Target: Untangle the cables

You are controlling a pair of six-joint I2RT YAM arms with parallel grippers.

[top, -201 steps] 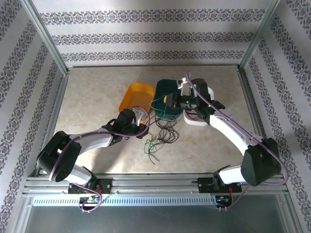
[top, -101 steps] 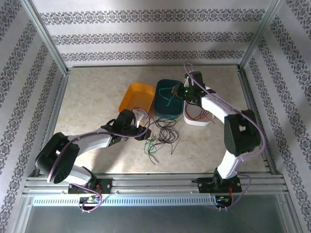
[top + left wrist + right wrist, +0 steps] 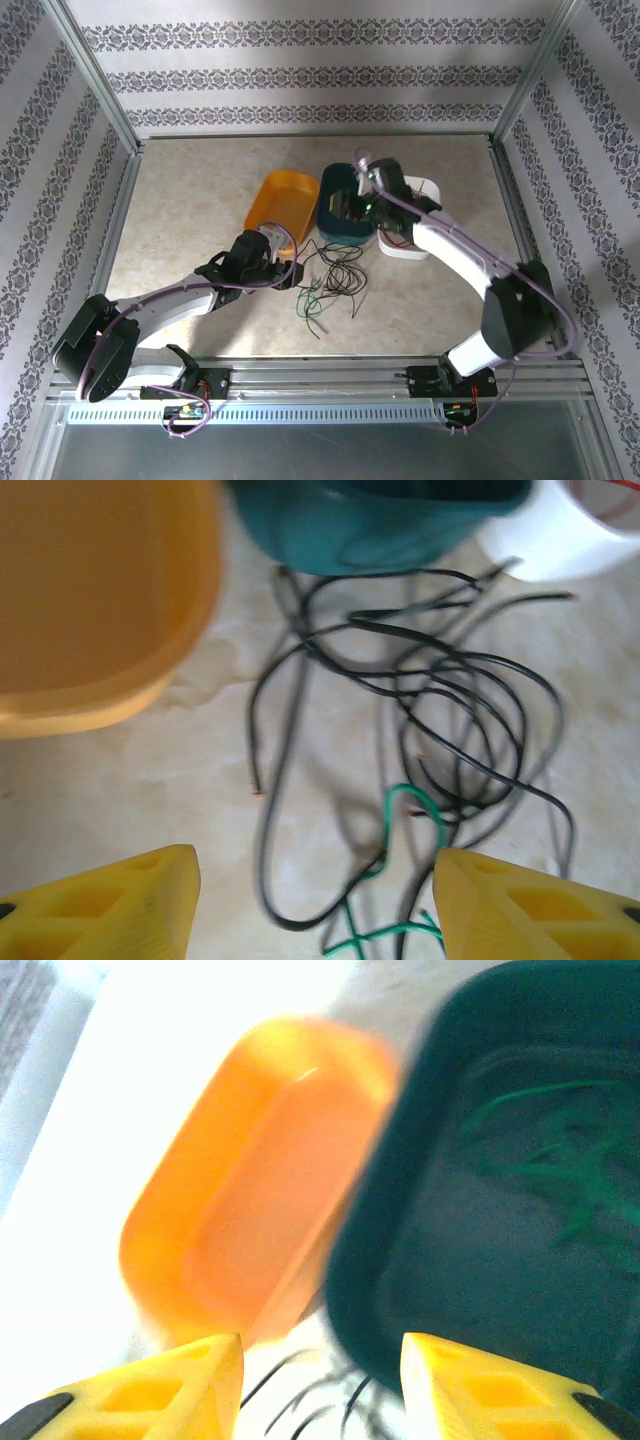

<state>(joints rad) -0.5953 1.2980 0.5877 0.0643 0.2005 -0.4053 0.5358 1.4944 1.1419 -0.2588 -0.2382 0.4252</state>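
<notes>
Right gripper, fingers apart and empty, has moved lower over the teal tray, where blurred green strands, probably cable, lie. Tangled cables rest beside the tray, before the spread-fingered left gripper.

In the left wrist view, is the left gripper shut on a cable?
No: the left gripper is open, fingertips wide apart, and the black cables lie loose on the table ahead of it.

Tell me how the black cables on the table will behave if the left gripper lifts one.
Probably floppy: the black cables lie in loose curling loops on the table, so a lifted strand should droop. The loops cross each other and a green cable, so one pull likely drags the rest. Being thin, they probably weigh little.
</notes>
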